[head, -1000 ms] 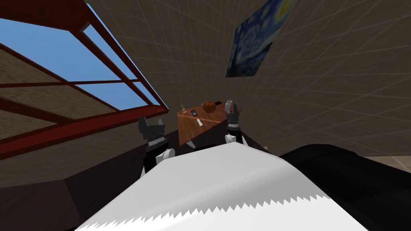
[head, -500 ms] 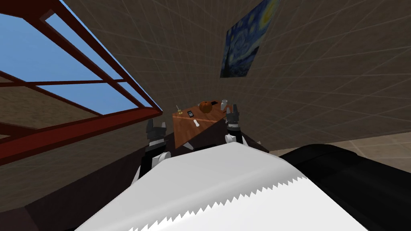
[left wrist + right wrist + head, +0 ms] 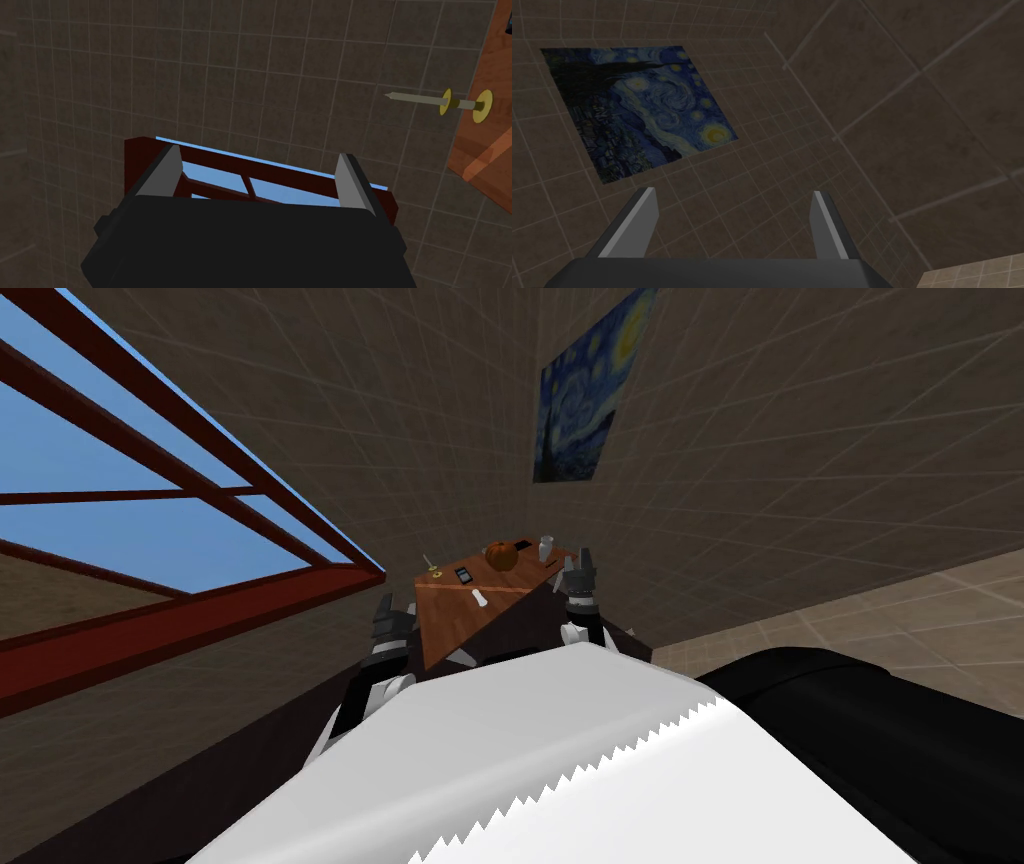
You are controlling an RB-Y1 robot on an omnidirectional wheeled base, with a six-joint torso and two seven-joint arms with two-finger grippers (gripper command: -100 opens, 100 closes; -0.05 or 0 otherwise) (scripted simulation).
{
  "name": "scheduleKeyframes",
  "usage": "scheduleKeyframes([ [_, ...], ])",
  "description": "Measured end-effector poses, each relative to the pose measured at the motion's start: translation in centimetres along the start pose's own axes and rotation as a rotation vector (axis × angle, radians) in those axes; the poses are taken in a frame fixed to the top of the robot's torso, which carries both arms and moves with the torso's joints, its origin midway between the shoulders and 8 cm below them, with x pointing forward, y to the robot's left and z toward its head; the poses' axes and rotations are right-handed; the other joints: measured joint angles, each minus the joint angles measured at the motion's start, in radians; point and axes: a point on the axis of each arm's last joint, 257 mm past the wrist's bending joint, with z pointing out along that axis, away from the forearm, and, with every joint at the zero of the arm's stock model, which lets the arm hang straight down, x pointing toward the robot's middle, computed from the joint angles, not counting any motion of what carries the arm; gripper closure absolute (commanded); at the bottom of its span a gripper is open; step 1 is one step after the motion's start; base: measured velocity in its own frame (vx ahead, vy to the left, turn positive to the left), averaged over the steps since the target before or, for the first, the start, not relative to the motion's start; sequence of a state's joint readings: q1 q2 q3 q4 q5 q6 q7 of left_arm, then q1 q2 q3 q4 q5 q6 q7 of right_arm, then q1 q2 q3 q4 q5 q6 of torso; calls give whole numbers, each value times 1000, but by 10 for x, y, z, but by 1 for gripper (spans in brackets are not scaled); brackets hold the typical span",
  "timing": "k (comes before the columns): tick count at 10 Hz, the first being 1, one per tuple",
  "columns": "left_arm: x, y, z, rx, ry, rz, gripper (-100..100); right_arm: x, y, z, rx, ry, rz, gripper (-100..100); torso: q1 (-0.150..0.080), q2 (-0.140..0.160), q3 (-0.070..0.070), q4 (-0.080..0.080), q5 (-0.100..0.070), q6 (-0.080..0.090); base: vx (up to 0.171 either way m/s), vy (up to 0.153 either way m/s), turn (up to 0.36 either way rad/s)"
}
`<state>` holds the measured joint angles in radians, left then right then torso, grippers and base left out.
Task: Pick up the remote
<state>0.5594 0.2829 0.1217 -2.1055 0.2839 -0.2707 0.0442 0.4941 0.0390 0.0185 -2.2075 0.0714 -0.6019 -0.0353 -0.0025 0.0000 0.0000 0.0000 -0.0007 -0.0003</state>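
A brown table (image 3: 450, 618) stands ahead in the room's corner. On it lie a small dark slab with pale marks (image 3: 462, 574), likely the remote, a thin white piece (image 3: 481, 598) and another dark flat thing (image 3: 520, 546) farther back. My left gripper (image 3: 393, 613) hangs open beside the table's near left side, short of the slab. In the left wrist view its fingers (image 3: 165, 172) stand wide apart with nothing between them. My right gripper (image 3: 581, 563) is raised by the table's right edge, and its fingers (image 3: 639, 220) are open and empty.
An orange pumpkin-like ball (image 3: 500, 555), a pale cup (image 3: 546, 548) and a candle on a yellow holder (image 3: 430, 563) (image 3: 440, 102) also stand on the table. A red-framed window (image 3: 150, 538) is on the left wall. A painting (image 3: 580, 398) hangs above the table.
My view has swung, so the table, window and painting have slid left in the picture. The left gripper sits lower and nearer the table's side. Both grippers stay open.
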Motion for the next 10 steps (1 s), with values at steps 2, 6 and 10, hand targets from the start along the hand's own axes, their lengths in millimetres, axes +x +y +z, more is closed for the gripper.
scheduleKeyframes([
  [2,-18,34,-6,-101,-3,6,-100,0,0,0,0,0,0,0,-1,0,0,0,0,1,9,-51,-204],
  [6,-40,77,-18,-254,-15,11,-100,0,0,0,0,0,0,0,0,0,0,0,0,0,11,-35,-157],
  [10,-73,125,-41,-428,-35,24,-100,0,0,0,0,0,0,0,0,-1,0,0,0,0,22,-41,-241],
])
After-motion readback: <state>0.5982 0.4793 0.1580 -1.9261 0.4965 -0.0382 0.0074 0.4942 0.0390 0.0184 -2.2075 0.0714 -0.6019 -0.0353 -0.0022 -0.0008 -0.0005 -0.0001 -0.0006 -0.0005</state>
